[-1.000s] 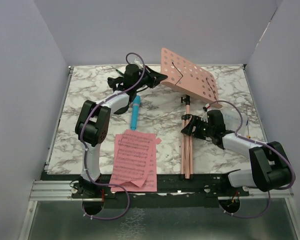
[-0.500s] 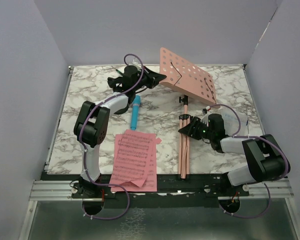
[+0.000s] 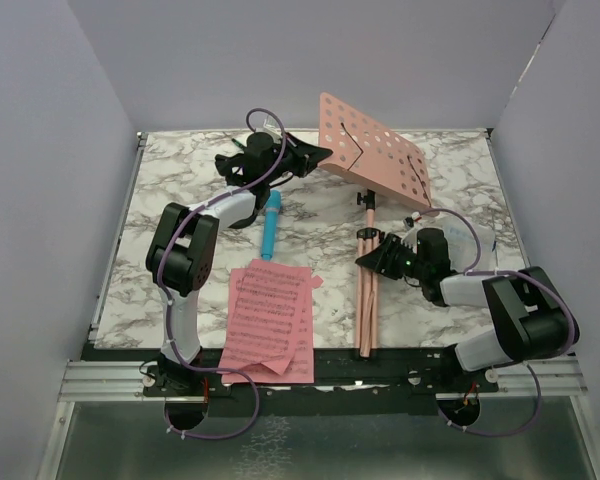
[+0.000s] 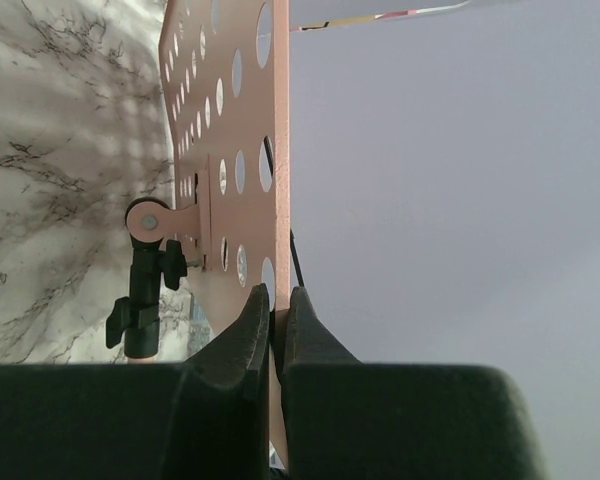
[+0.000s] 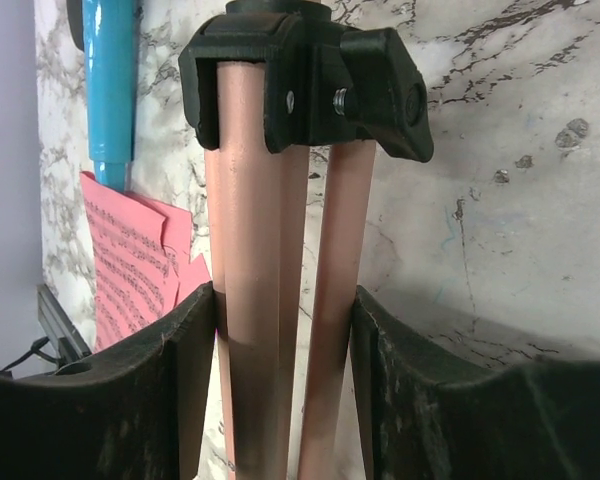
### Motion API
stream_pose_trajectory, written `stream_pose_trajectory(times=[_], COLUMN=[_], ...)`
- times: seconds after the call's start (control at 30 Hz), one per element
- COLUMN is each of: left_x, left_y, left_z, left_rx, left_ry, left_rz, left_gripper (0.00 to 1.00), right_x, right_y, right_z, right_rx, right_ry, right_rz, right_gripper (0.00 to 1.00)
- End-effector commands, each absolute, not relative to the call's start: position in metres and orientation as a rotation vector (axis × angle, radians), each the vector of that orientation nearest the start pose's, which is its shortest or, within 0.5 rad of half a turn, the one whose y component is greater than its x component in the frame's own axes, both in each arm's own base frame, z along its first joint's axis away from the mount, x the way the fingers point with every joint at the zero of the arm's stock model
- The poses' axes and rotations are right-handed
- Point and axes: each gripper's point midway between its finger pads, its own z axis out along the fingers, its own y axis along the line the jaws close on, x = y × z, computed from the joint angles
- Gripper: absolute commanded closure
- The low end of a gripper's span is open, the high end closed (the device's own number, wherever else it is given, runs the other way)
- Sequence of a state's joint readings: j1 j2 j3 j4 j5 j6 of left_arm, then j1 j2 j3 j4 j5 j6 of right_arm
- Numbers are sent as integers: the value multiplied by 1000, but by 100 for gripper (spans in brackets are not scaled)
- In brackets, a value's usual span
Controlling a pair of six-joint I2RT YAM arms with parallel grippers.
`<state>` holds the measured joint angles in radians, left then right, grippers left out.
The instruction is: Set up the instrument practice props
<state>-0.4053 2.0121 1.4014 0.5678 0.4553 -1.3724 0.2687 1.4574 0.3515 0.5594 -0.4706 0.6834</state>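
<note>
Our left claw (image 4: 275,300) pinches the edge of the music stand (image 3: 375,160), which lies tipped at the back of the table (image 3: 180,200). Our right claw (image 5: 285,295) squeezes its folded legs (image 5: 270,200), so we can probably lift both ends together.

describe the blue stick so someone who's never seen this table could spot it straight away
On the marble table, find the pink sheet-music pages overhanging the near edge, left of centre. Just beyond their far end lies the light-blue stick, flat on the marble and running near to far. It is the only blue thing; the pages and the music stand are pink.
</note>
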Motion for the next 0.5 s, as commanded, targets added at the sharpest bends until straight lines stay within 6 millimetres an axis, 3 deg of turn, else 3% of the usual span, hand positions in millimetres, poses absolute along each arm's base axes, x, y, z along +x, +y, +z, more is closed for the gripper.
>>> stream_pose_trajectory(times=[0.0,0.3,0.4,0.47], left_x=[436,435,434,435], left_y=[-344,-343,-342,-343], left_z=[371,369,368,366], left_rx=[-189,-199,-200,-205], left_ry=[1534,1537,1537,1542], left_rz=[-1921,-1928,-1925,-1924], left_gripper=[100,100,100,100], right_x=[293,295,296,297], right_y=[204,204,205,206], right_z=[72,45,45,44], right_rx=[37,90,85,84], right_ry=[2074,2143,2134,2139], right_rz=[1175,1160,1172,1178], right_gripper=[46,28,29,39])
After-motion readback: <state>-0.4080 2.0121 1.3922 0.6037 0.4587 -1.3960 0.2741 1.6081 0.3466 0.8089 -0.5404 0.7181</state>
